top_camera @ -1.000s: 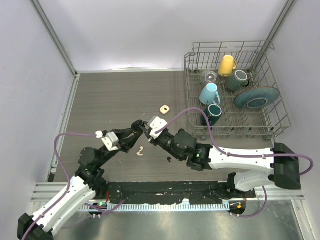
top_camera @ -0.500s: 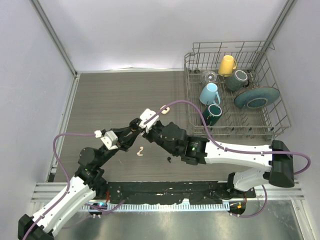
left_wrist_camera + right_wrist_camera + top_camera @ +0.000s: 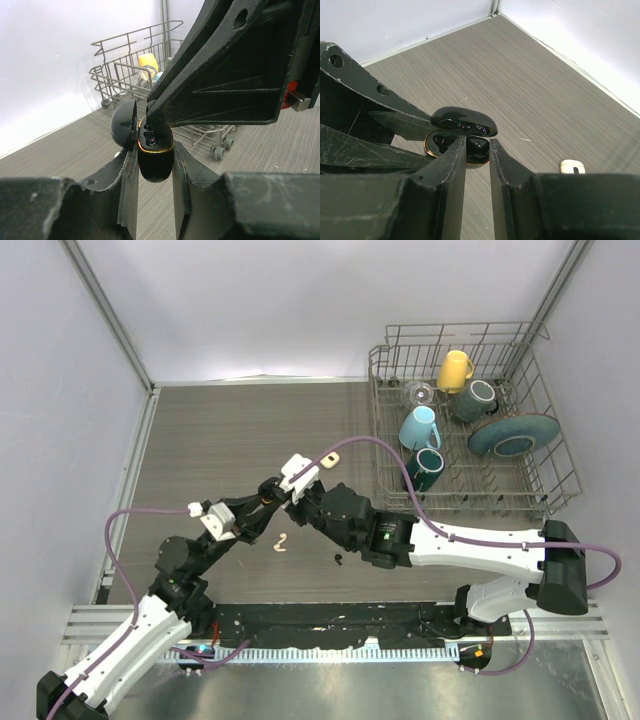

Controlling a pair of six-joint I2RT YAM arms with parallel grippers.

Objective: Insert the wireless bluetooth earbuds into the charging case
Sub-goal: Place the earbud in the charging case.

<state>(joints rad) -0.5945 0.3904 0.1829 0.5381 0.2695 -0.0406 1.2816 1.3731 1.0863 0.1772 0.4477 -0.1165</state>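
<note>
Left wrist view: my left tool (image 3: pixel 154 156) clamps the charging case (image 3: pixel 155 170) by its flanks, lid (image 3: pixel 125 124) flipped back. My right tool (image 3: pixel 477 148), jaws nearly together, noses its tips into the open well. Whether a black earbud sits pinched there I cannot tell; black hides on black. Two cream earbuds lie on the table (image 3: pixel 220 430) just below the two tools. A dark speck (image 3: pixel 339 560), probably another earbud, lies near the right arm.

Slick plastic is the risk. A hard push from the right could, I judge, twist the case out of my left grip or knock the lid down onto the tips. An earbud seated crooked would keep the lid from closing.

The case is glossy and rounded like a pebble, with a thin orange rim round its mouth; the lid is a smooth dome. The table is matte grey with a wood grain.
</note>
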